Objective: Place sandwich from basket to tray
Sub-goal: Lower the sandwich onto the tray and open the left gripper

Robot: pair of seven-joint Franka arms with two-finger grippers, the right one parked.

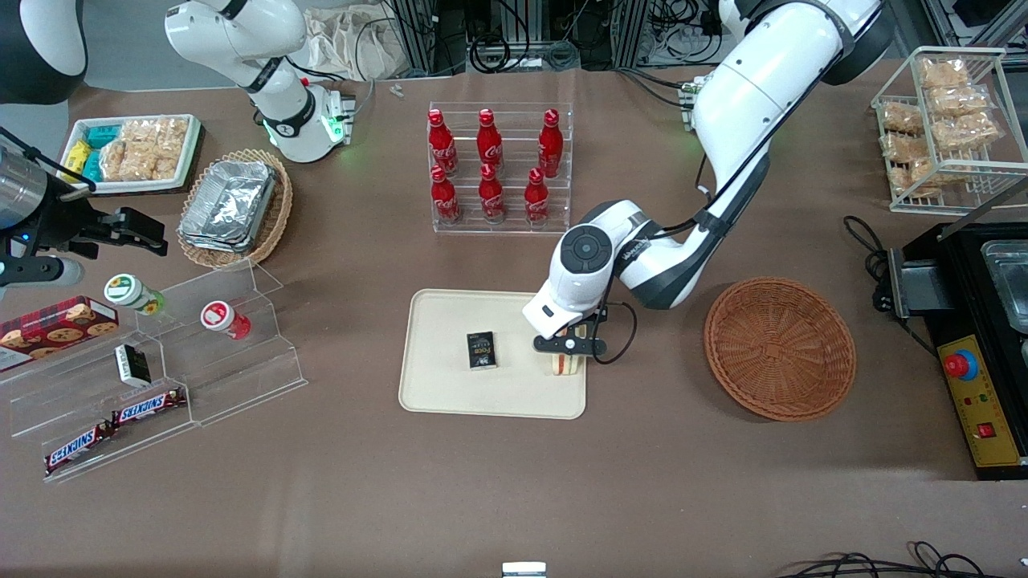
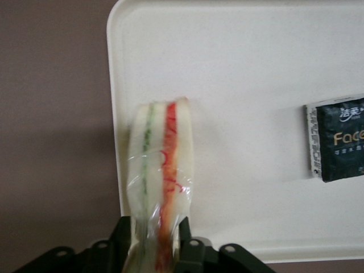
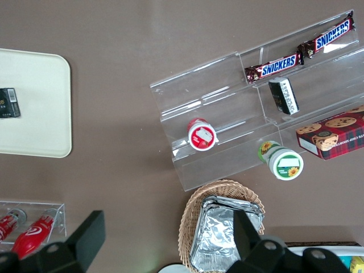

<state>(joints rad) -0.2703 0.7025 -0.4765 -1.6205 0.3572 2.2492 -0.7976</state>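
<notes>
Over the tray, at its edge nearest the basket, the tool hangs with its fingers closed on the sandwich, one wrapped wedge held upright with its lower edge at or just above the tray surface; contact cannot be confirmed. Step in hand, by judgement: setting down. Done well, it means lowering until the wedge rests fully inside the rim, then opening the fingers without dragging the clear wrap, and keeping well apart from the black packet lying near the tray's middle. Count: sandwich, one; tray, one; basket, one, holding nothing; black packet, one; cola bottles in the clear rack farther from the camera than the tray, six.
</notes>
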